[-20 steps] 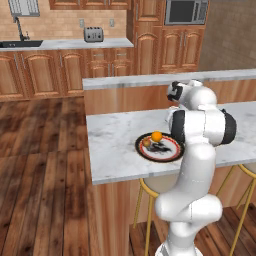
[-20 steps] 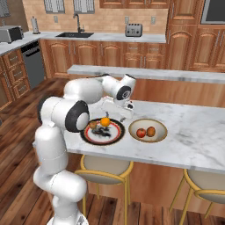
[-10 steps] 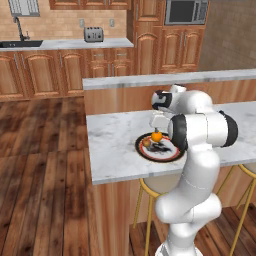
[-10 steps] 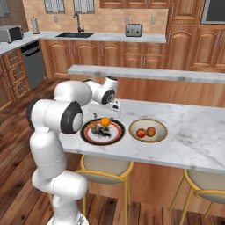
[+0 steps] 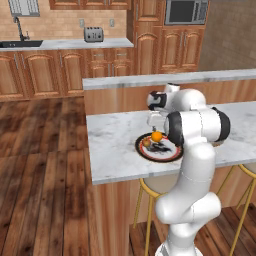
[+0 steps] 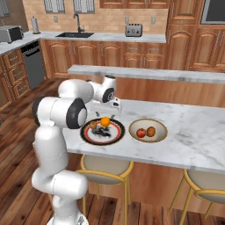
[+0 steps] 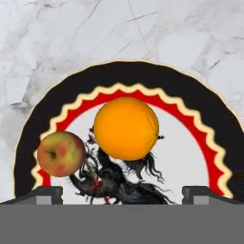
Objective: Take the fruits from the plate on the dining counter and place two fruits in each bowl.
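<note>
On the dining counter (image 6: 197, 136) lies the plate (image 6: 102, 132), black-rimmed with a red band. A bright orange (image 6: 105, 121) and a smaller olive-brown fruit (image 6: 93, 125) sit on it. My gripper (image 6: 107, 114) hangs open just above the orange, pointing down. In the hand view the orange (image 7: 126, 128) lies centred between my spread fingertips (image 7: 46, 194), with the small fruit (image 7: 61, 154) to its left and the plate rim (image 7: 143, 76) arching behind. The tan bowl (image 6: 163, 130), to the right of the plate, holds a red apple (image 6: 141, 132) and a brownish-orange fruit (image 6: 150, 131). From the left base view the orange (image 5: 157, 136) sits below the gripper (image 5: 152, 121).
A raised ledge (image 6: 145, 72) runs along the far side of the counter. Yellow-legged stools (image 6: 105, 165) stand under the near edge. A kitchen worktop with a toaster (image 5: 93, 34) and a sink lies far behind across the wooden floor.
The arm has swung left from the tan bowl's side to above the plate, and the hand has come down over the orange. The jaws stayed open.
</note>
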